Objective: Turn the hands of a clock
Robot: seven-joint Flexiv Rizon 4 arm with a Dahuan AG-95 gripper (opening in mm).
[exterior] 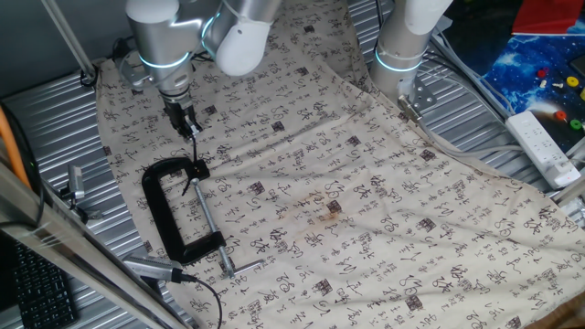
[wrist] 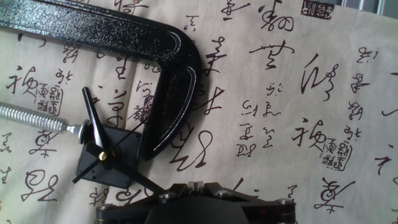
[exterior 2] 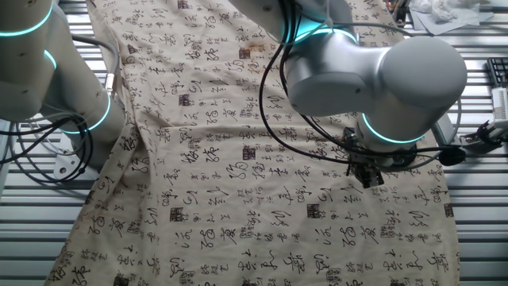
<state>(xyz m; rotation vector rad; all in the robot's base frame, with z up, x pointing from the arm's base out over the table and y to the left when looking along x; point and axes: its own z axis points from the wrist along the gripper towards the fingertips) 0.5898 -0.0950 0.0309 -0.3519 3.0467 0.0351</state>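
Clock hands [wrist: 99, 146] sit on a small black clock body [wrist: 106, 163] pinched in the jaw of the black C-clamp [exterior: 174, 210], between the clamp's curved end and the tip of its silver screw rod [wrist: 31, 118]. In the hand view the pivot is left of and just above the gripper [wrist: 198, 186], near but apart, no contact. One broader hand points up from the pivot, leaning slightly left; a thin one runs on the diagonal from lower left to upper right; another thin pointer trails lower right toward the gripper body, tip close to it. So the next move looks like a slight shift right in the fixed view that shows the clamp, to turn the pointer whose end is at the gripper. In one fixed view the gripper hangs just above the clamp's upper end, fingers pointing down at it; the clamp's long axis runs away from the arm toward the table's near edge. Fingers: only the gripper housing shows at the bottom of the hand view, tips not resolved, but they are closed together, nothing seen held. The other fixed view: arm blocks the clamp. Containers: none visible, only the patterned cloth [exterior: 366, 210] on the table.
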